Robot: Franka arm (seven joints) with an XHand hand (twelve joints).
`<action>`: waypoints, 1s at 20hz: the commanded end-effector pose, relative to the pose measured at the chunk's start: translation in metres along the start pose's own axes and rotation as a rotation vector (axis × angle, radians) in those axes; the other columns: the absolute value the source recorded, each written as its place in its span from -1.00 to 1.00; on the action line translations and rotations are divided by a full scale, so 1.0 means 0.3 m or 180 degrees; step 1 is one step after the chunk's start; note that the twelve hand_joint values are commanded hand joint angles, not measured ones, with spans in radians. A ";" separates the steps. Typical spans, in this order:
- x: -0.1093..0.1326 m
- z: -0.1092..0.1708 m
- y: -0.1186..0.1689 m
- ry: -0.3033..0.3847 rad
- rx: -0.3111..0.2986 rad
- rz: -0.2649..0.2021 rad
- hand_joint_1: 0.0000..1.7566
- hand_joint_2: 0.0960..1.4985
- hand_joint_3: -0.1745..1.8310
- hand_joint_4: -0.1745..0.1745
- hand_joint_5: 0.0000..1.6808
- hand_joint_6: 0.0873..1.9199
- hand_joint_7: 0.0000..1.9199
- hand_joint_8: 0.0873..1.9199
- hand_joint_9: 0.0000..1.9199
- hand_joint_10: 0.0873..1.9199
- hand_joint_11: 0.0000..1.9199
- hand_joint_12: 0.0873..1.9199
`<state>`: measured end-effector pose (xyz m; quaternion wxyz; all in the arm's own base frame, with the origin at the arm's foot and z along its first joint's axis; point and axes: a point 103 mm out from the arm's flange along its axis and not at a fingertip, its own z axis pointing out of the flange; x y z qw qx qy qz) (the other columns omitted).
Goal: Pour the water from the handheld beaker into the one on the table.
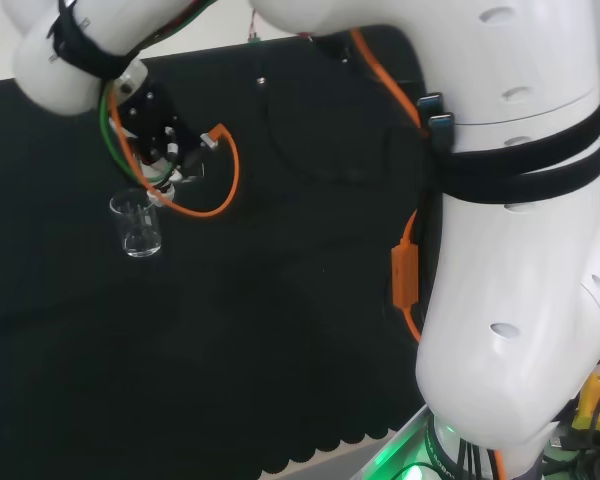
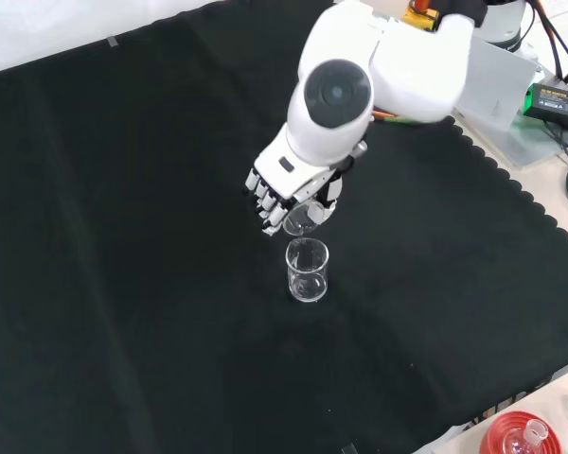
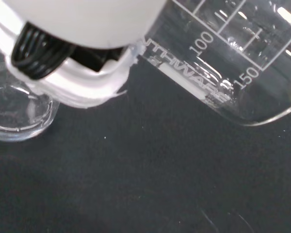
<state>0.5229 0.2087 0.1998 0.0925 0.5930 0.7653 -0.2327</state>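
In the front view the hand (image 2: 286, 186) comes down from the white arm link and is shut on a clear beaker (image 2: 303, 219), which it holds tipped over. Just below it in that view an upright clear beaker (image 2: 307, 270) stands on the black cloth, with the held beaker's lip above its mouth. The wrist view shows the held beaker (image 3: 233, 58) tilted, with white graduation marks, a white fingertip (image 3: 72, 73) beside it and the standing beaker (image 3: 14, 114) behind. From the head view the hand (image 1: 158, 135) hangs above the standing beaker (image 1: 137, 224). I cannot tell the water level in either beaker.
A red ribbed ring with a flask (image 2: 517, 436) stands off the cloth's scalloped edge at the front view's bottom right. A black power box (image 2: 557, 98) lies at the right. Orange cable (image 1: 225, 175) loops beside the hand in the head view.
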 end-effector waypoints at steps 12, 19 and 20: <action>-0.161 0.030 -0.045 0.1413 -0.0500 0.0108 0.34 -0.28 -0.14 0.45 0.67 -0.61 0.78 -1.00 0.68 -1.00 0.37 -0.27; -0.128 0.040 -0.016 0.1602 -0.0693 0.0201 0.34 -0.28 -0.14 0.43 0.67 -0.61 0.79 -1.00 0.68 -1.00 0.36 -0.27; -0.114 0.040 -0.012 0.1544 -0.0700 0.0200 0.34 -0.28 -0.14 0.43 0.67 -0.61 0.79 -1.00 0.68 -1.00 0.36 -0.27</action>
